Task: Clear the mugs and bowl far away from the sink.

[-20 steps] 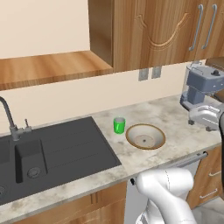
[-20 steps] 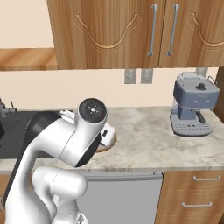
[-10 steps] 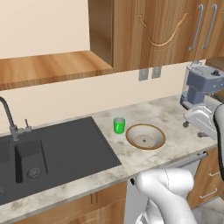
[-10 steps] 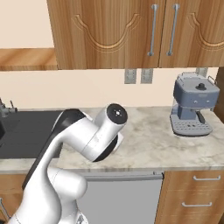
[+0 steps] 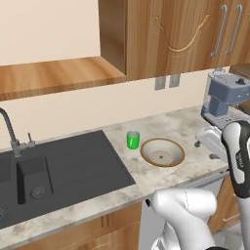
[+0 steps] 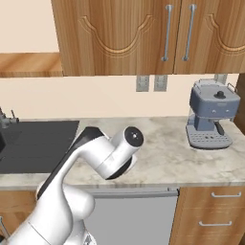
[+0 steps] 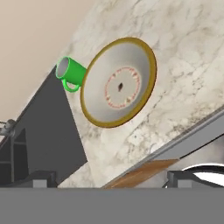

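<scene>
Currently the wide tan-rimmed, off-white bowl (image 5: 162,152) is sitting on the marble worktop (image 5: 180,127), just right of the dark grey sink (image 5: 58,171). Beside the bowl, toward the sink, the bright green mug (image 5: 133,139) is standing upright. Nothing is lying between the end effector's fingers, which are standing fully apart.

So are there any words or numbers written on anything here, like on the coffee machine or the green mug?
No readable text anywhere.
Coffee machine: no words or numbers to be made out.
Green mug: plain, no writing.
Bowl: a reddish ring pattern inside, but no letters.
Wall sockets: blank plates.
Cabinet doors: carved curves, no text.
</scene>
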{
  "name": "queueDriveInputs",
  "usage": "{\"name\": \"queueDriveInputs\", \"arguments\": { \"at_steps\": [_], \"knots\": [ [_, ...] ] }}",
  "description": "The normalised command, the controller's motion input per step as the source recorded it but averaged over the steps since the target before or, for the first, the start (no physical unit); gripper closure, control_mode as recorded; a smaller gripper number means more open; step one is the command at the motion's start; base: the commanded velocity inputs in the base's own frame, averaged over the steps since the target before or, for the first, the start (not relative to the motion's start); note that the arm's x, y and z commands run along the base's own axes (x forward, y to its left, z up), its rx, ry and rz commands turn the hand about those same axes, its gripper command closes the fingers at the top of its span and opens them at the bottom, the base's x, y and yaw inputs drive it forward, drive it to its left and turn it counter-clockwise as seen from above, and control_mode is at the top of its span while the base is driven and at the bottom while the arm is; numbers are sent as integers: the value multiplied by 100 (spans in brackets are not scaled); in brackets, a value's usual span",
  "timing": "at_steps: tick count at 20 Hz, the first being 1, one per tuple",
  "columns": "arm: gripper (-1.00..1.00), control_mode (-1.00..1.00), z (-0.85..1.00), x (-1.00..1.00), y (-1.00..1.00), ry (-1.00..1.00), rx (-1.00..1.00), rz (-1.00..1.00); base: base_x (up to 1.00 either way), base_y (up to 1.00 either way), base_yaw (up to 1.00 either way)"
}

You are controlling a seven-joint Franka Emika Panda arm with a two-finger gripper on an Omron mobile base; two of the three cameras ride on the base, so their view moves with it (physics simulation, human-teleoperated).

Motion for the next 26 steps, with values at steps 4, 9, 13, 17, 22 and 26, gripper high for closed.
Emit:
{"name": "queueDriveInputs", "arguments": {
  "at_steps": [4,9,13,17,22,26],
  "knots": [
    [-100,-100,-46,54,-9,8,7,-3,0,0,0],
    [-100,-100,-30,59,-17,9,5,-1,0,0,0],
    [-100,-100,-17,56,-24,13,8,0,0,0,0],
    [-100,-100,-20,45,-23,2,2,0,0,0,0],
    [-100,-100,-20,19,-12,-7,0,0,0,0,0],
    [-100,-100,-24,19,-2,-9,0,0,0,0,0]
  ]
}}
